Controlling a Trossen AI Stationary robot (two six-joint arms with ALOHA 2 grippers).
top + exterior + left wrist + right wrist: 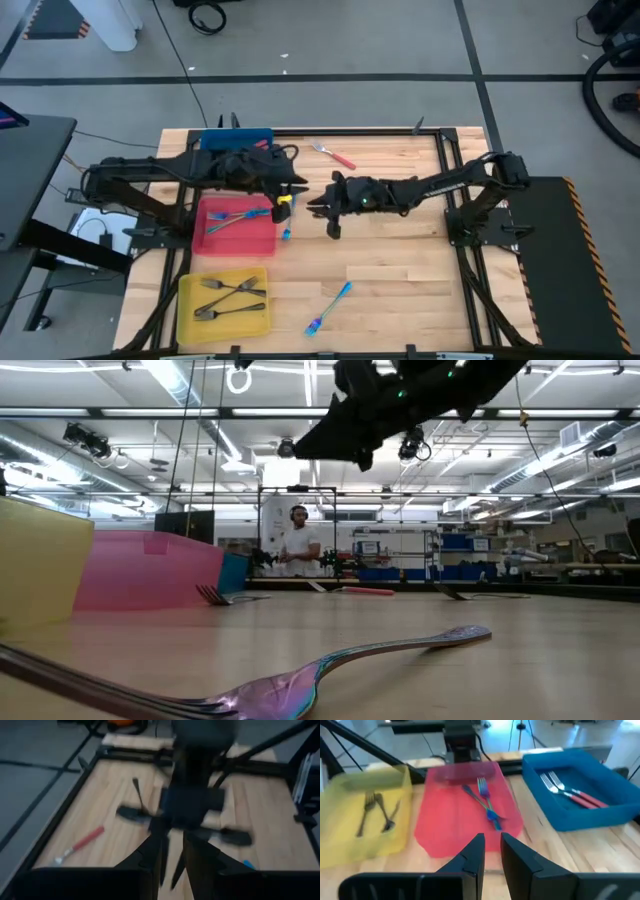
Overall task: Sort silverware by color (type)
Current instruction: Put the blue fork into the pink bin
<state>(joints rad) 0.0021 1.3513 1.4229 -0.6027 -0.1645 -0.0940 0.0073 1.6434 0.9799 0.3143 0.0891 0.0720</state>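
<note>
Silverware lies scattered: blue-handled fork (329, 308) on the bare tabletop (400, 270), long axis diagonal; red-handled fork (334, 156) near the far edge. Left end effector (288, 196) and right end effector (322, 205) hover narrowly parted, empty.

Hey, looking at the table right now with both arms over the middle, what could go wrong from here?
The left gripper and right gripper sit nose to nose above the table, so a move by either might make them collide. A blue-handled fork lies just off the red tray, under the arms, where a descending arm might knock it. The red-handled fork and another blue-handled fork lie far apart, still unsorted.
</note>
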